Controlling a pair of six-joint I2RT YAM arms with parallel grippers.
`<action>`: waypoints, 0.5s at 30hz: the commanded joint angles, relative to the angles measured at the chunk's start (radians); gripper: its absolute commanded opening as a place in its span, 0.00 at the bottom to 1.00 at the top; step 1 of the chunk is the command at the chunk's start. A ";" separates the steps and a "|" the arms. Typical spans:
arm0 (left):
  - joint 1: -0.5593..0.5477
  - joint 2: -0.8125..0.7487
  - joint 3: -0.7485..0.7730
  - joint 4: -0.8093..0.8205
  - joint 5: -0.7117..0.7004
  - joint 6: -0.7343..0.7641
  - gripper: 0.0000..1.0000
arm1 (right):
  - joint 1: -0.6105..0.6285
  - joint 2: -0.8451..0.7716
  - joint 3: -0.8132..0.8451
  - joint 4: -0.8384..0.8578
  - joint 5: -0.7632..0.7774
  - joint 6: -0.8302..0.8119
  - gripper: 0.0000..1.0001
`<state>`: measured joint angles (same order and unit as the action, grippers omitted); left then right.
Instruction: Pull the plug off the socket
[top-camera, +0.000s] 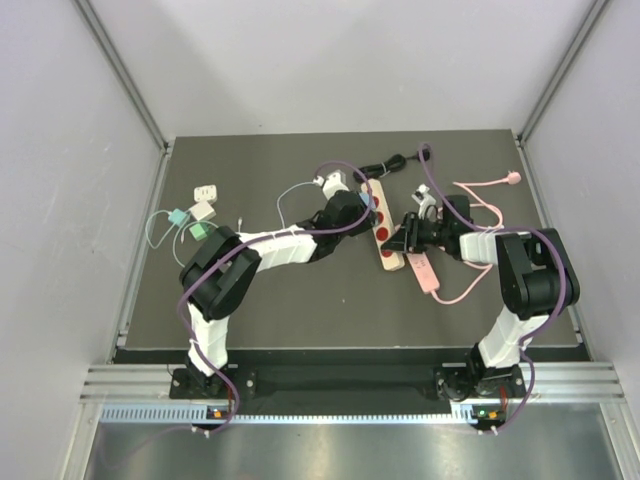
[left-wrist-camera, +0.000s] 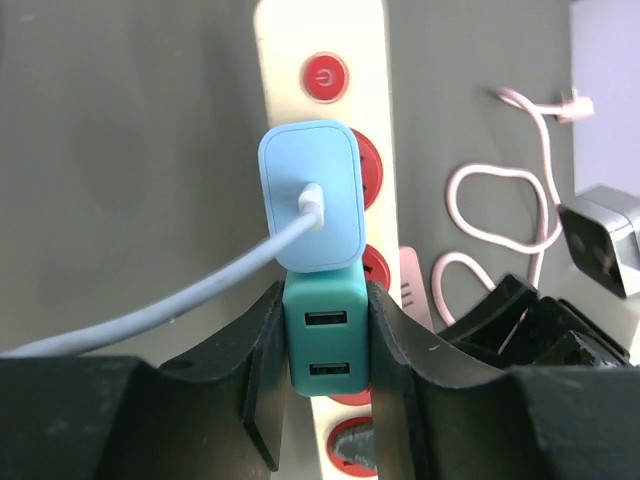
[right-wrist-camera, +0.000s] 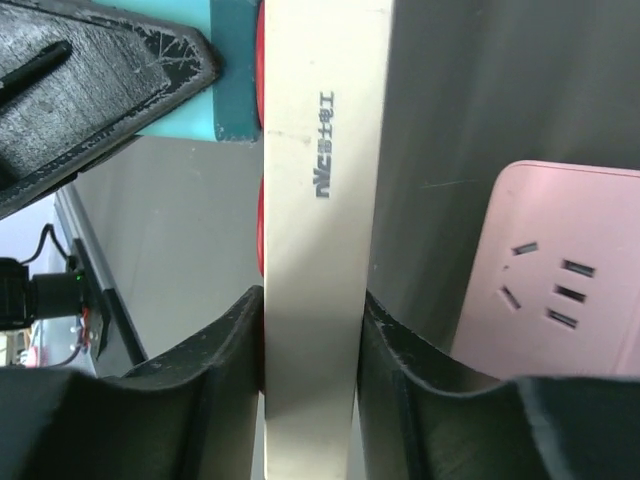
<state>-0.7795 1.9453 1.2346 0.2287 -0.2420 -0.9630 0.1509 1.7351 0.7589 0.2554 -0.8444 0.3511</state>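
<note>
The left gripper (left-wrist-camera: 325, 305) squeezes the teal plug (left-wrist-camera: 325, 350), which sits in the power strip (right-wrist-camera: 320, 150). The right gripper (right-wrist-camera: 312, 330) pinches the power strip. If that hold is weak, the power strip may lift up with the plug.

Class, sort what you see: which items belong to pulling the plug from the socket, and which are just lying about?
In the job: teal charger, cream power strip, left gripper, right gripper.
Lying about: pink power strip, pink cable, white adapters.

Top view overhead; wrist views close, share power strip (right-wrist-camera: 310, 300).
</note>
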 joint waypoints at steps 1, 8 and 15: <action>-0.006 -0.059 -0.024 0.175 0.144 0.113 0.00 | 0.013 -0.009 0.039 0.087 -0.148 -0.046 0.41; -0.007 -0.072 -0.073 0.288 0.213 0.109 0.00 | 0.022 0.001 0.045 0.073 -0.144 -0.054 0.58; -0.007 -0.092 -0.115 0.371 0.231 0.090 0.00 | 0.029 0.029 0.060 0.048 -0.111 -0.037 0.58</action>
<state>-0.7734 1.9385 1.1255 0.4110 -0.0799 -0.8635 0.1619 1.7538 0.7639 0.2531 -0.9360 0.3264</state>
